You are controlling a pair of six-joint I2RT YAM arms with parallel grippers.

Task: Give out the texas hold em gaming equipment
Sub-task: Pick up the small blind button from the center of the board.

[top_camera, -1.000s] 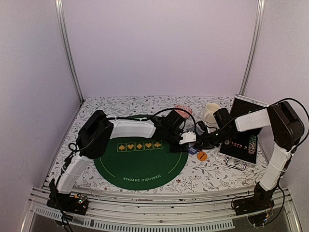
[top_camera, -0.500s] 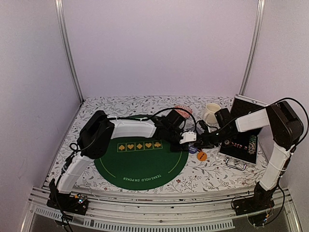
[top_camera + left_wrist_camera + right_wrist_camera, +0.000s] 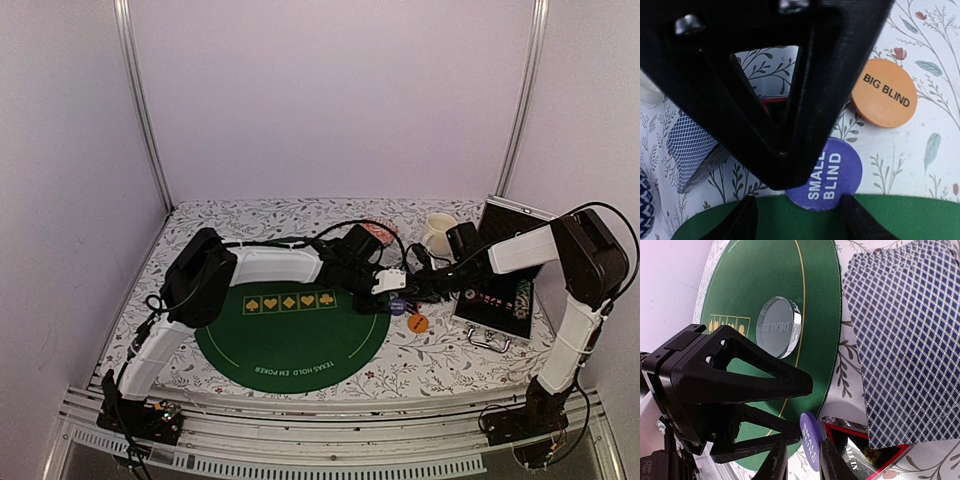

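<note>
A purple SMALL BLIND button sits tilted at the right edge of the green mat, partly over it. My left gripper is open, its tips apart from the button on either side. My right gripper is open only a little. The button stands between its fingers, leaning on the right one, with a gap to the left one. The two grippers meet over the button. An orange BIG BLIND button lies just beyond. A stack of blue-backed cards and a black-and-red ALL IN marker lie close by.
A clear dealer button lies on the mat near its edge. An open metal case with chips stands to the right. A cream mug and a patterned bowl stand behind the grippers. The flowered tablecloth surrounds the mat.
My left gripper's jaws have widened and let go of the small blind button. The right gripper has kept its width and place.
</note>
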